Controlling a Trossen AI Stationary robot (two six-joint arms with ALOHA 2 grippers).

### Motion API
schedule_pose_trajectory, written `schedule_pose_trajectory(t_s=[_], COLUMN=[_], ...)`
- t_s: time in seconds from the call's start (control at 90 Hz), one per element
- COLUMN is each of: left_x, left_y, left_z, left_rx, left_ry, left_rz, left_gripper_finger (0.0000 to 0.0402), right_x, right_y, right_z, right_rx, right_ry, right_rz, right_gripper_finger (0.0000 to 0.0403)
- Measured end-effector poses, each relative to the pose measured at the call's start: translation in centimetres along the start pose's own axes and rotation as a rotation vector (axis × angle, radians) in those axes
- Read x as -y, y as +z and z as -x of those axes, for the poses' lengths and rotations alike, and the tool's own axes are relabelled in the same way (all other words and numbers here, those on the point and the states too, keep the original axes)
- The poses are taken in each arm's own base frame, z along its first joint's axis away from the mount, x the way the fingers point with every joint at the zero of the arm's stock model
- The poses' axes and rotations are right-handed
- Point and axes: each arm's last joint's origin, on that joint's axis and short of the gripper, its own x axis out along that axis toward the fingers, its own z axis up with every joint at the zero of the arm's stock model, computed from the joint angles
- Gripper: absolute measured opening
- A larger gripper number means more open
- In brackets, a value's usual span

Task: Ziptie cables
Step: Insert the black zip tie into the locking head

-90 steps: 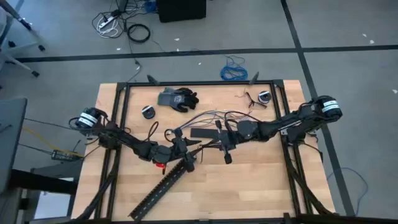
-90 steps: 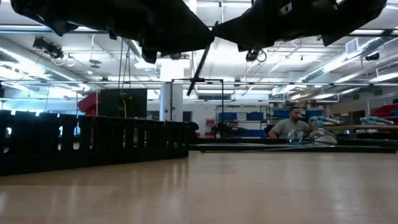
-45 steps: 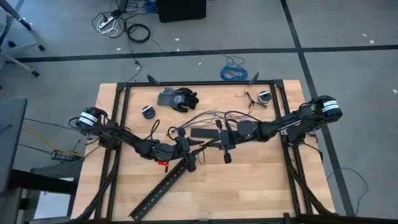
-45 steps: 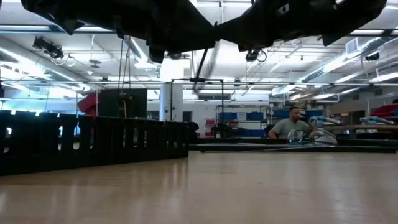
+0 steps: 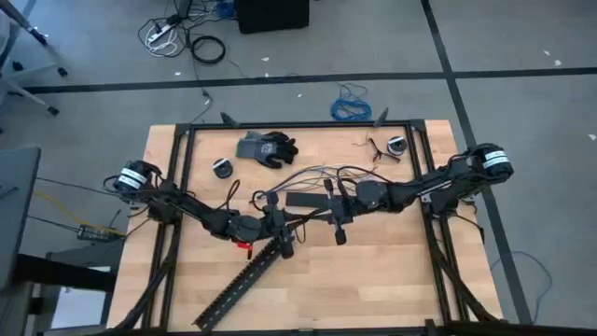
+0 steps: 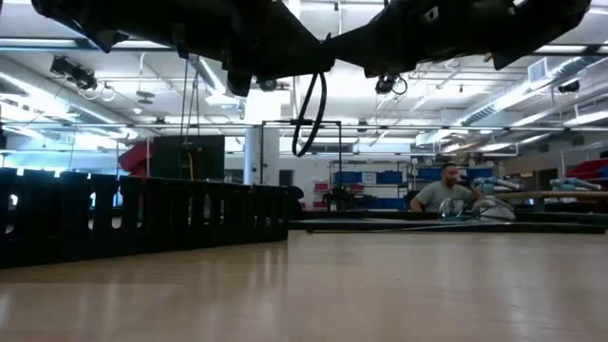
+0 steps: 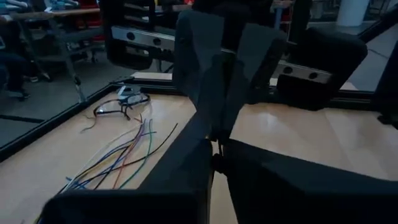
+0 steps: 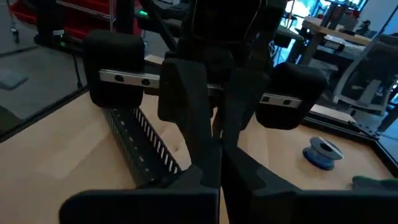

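Both grippers meet above the table's middle, facing each other. My left gripper (image 5: pixel 283 227) and my right gripper (image 5: pixel 328 213) are each shut on a thin black zip tie. The tie is bent into a loop (image 6: pixel 294 133) that hangs under them. The cables (image 5: pixel 312 174) are thin wires in several colours. They lie loose on the wood just beyond the grippers and also show fanned out in the left wrist view (image 7: pixel 121 163). No gripper touches them. My left gripper pinches one end of the zip tie between its two fingers (image 7: pixel 199 168), coming level from the table's left. The fingers hide the exact spot. The loop hangs below, clear of the table. My right gripper pinches the tie's other end between its two fingers (image 8: pixel 205 168), coming level from the table's right. Its own fingers hide the place of contact. The loop (image 6: pixel 324 100) hangs free beneath it.
A black slotted cable chain (image 5: pixel 244 280) lies slanting from the grippers toward the near left. A flat black strip (image 5: pixel 303 199) lies by the cables. A glove (image 5: pixel 267 147) and two spools sit near the far edge. A person sits in the room behind the table (image 6: pixel 445 190).
My left gripper has moved a little toward the right gripper. The zip tie hung as a straight slanting strip below the grippers. It has now bent into a rounded loop that still hangs clear of the table.
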Motion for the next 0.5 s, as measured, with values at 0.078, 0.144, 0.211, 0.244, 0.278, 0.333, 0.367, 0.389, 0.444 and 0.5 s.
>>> schedule_pose_trajectory(t_s=[0.078,0.144,0.211,0.244,0.278,0.333,0.367,0.389,0.444,0.5], left_x=[0.0,-0.01,-0.01,-0.02,-0.02,-0.01,-0.01,-0.02,-0.02,-0.02], left_y=[0.02,0.03,0.03,0.04,0.04,0.04,0.02,0.02,0.01,0.01], left_z=[0.01,0.01,0.01,0.01,0.01,0.01,0.0,0.0,0.0,0.0], left_rx=[0.0,0.001,-0.001,-0.003,-0.004,-0.005,-0.007,-0.007,-0.008,-0.008], left_ry=[0.0,0.003,0.004,0.004,0.005,0.005,0.005,0.006,0.008,0.008], left_rz=[0.001,0.001,-0.001,-0.002,-0.003,-0.004,-0.005,-0.005,-0.005,-0.006], left_gripper_finger=[0.003,0.0031,0.003,0.0029,0.0029,0.0029,0.0029,0.0028,0.0028,0.0028], right_x=[0.01,0.03,0.05,0.06,0.06,0.07,0.08,0.08,0.1,0.11], right_y=[0.05,0.08,0.16,0.17,0.2,0.21,0.21,0.22,0.23,0.25], right_z=[0.0,0.0,0.0,0.01,0.01,0.01,0.01,0.02,0.02,0.02], right_rx=[0.005,0.009,0.018,0.021,0.025,0.026,0.025,0.025,0.025,0.027], right_ry=[-0.002,-0.006,-0.009,-0.01,-0.011,-0.014,-0.018,-0.02,-0.027,-0.029], right_rz=[0.003,0.011,0.012,0.015,0.019,0.02,0.021,0.021,0.022,0.025], right_gripper_finger=[0.0,0.0,0.0,0.0,0.0,0.0,0.0,0.0,0.0,0.0])
